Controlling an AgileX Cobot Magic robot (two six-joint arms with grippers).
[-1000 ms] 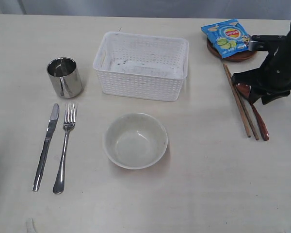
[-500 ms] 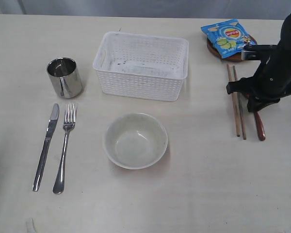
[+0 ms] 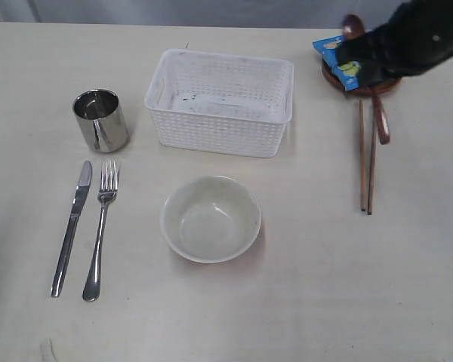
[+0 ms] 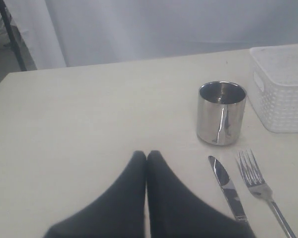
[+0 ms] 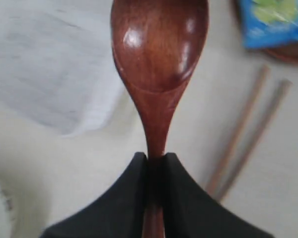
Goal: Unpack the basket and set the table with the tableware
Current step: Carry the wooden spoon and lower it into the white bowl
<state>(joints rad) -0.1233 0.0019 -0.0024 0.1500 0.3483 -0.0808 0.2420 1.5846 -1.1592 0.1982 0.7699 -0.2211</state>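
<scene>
Pinching the spoon (image 5: pixel 159 54), right end effector (image 5: pixel 156 161) hovers near blue packet (image 5: pixel 275 22), label unreadable.

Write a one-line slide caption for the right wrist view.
Dark red spoon pinched by its handle in the right fingers, chopsticks and a blue snack packet behind.

**Packet** (image 3: pixel 331 47): blue and glossy with a green print. It lies on the brown dish below the right pincer (image 5: pixel 156 157) and is largely hidden in the exterior view.

**Curtain** (image 4: pixel 164 25): pale grey with soft vertical folds, well beyond the left pincer (image 4: pixel 146 154).

**Post** (image 4: pixel 10 34): dark and slanted, beside the curtain and far from that pincer.
</scene>
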